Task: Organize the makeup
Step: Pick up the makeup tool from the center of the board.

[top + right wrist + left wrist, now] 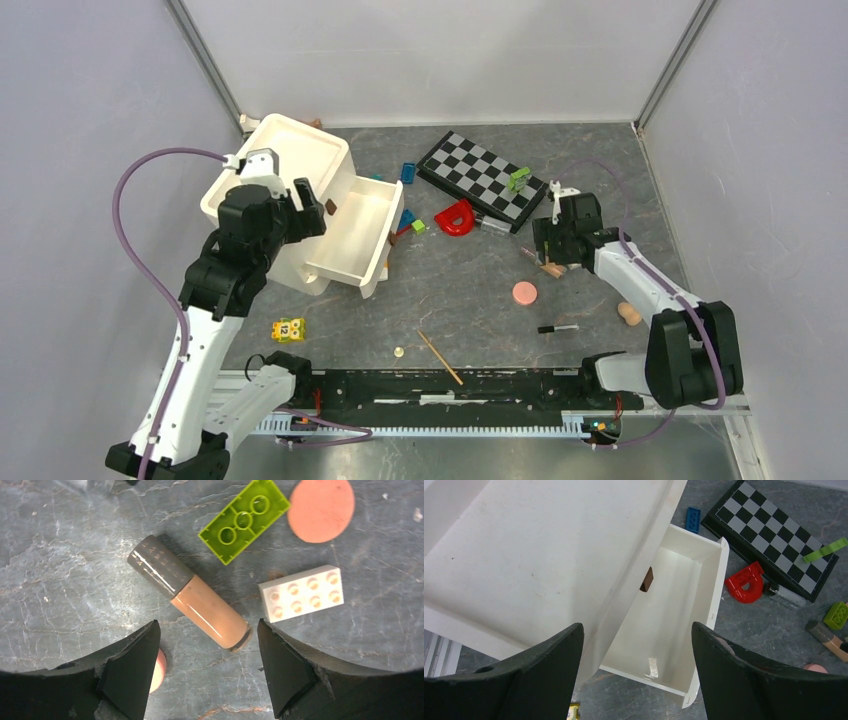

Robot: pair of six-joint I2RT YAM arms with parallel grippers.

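A clear peach-filled tube (192,597) with a grey cap lies flat on the dark table, just ahead of my right gripper (207,675). That gripper is open, empty and hovers low over it (552,258). A round pink disc (321,509) lies beyond the tube (524,293). Another pink piece (158,670) peeks from behind the left finger. A thin black-and-white pen (557,327) lies nearer the front. My left gripper (636,675) is open and empty above the white drawer box (285,175), whose drawer (674,615) stands open and bare.
A lime brick (244,520) and a white brick (301,592) lie close to the tube. The checkerboard (483,180), a red D-shaped piece, a blue brick (692,519), a yellow toy (288,329), a thin wooden stick (440,357) and a peach lump (628,314) also lie on the table.
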